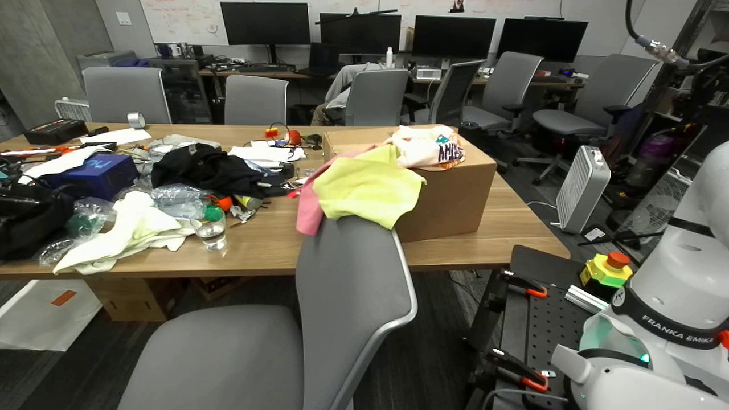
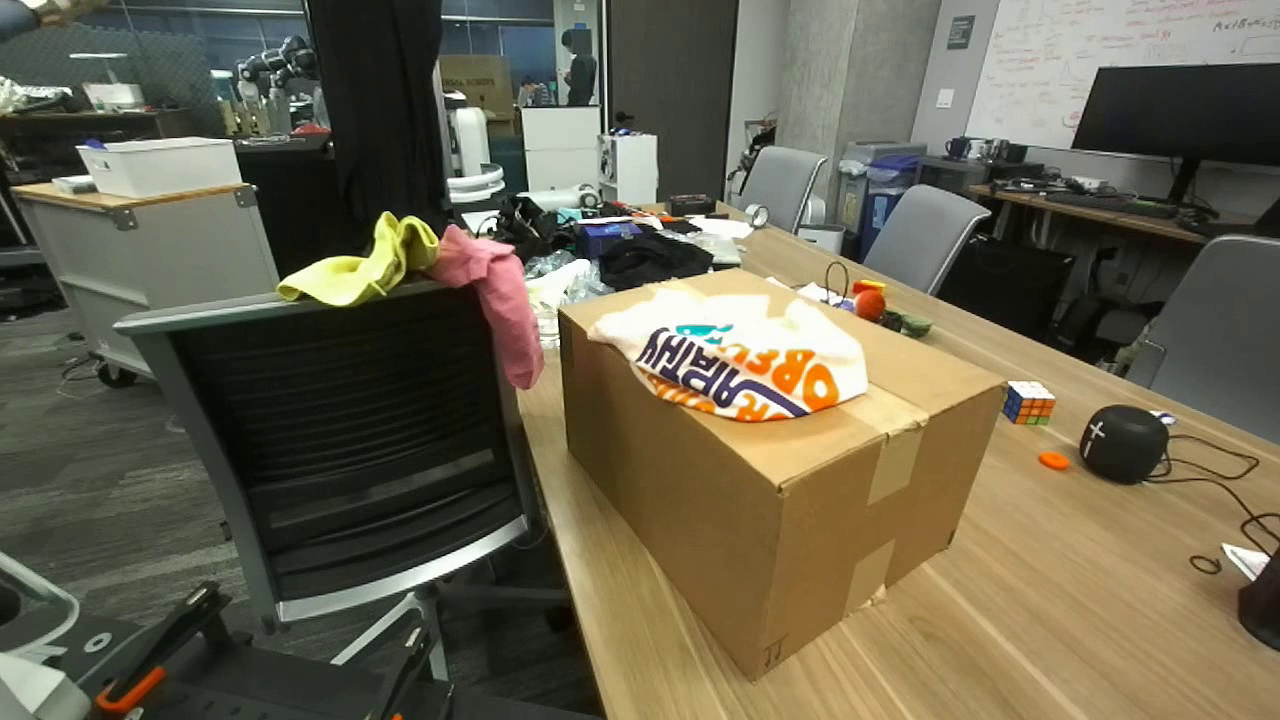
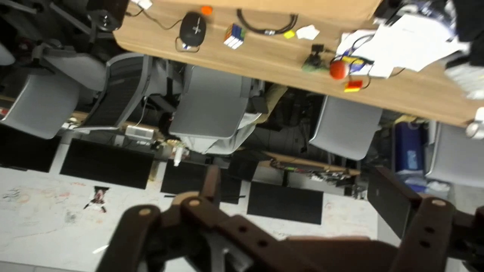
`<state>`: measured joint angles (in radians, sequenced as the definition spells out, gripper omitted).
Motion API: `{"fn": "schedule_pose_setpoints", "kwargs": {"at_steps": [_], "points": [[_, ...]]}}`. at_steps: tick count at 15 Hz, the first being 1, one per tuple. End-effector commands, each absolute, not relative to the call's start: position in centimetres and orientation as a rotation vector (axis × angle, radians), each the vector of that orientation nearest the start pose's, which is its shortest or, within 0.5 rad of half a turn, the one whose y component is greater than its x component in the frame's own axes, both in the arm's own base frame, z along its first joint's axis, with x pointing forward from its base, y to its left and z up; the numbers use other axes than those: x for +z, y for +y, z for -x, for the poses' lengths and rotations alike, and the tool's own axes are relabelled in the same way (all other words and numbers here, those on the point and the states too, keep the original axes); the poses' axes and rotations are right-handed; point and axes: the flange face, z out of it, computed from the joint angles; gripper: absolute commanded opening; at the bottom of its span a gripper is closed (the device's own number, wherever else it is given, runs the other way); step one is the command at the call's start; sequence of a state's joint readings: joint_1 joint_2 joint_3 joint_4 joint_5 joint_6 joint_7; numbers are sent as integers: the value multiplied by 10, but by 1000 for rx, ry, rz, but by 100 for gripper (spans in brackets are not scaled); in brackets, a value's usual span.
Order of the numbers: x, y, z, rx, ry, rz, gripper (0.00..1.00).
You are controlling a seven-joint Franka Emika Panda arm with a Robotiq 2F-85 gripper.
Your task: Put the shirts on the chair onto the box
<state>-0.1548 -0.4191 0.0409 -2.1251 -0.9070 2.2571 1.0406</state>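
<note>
A yellow-green cloth and a pink cloth hang over the backrest of the grey chair. They show in both exterior views. A white shirt with coloured lettering lies crumpled on top of the closed cardboard box, which stands on the table. In the wrist view, which is upside down, my gripper is open with nothing between its fingers. The box's edge shows at the top there. The cloths are out of the wrist view.
The wooden table holds a pile of clothes, plastic and tools. A glass of water stands near its front edge. A Rubik's cube and a black speaker sit beyond the box. More chairs line the far side.
</note>
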Motion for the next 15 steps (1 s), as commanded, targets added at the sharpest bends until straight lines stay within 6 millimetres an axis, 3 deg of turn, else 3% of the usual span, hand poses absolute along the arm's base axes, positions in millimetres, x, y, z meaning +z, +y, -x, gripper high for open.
{"fn": "schedule_pose_setpoints", "kwargs": {"at_steps": [1, 4, 9, 12, 15], "points": [[624, -8, -446, 960, -734, -2422, 100], [602, 59, -433, 857, -606, -2609, 100], [569, 146, -414, 654, -352, -2868, 100], [541, 180, -405, 484, -177, -2962, 100], [507, 198, -403, 314, 5, -2978, 100]]}}
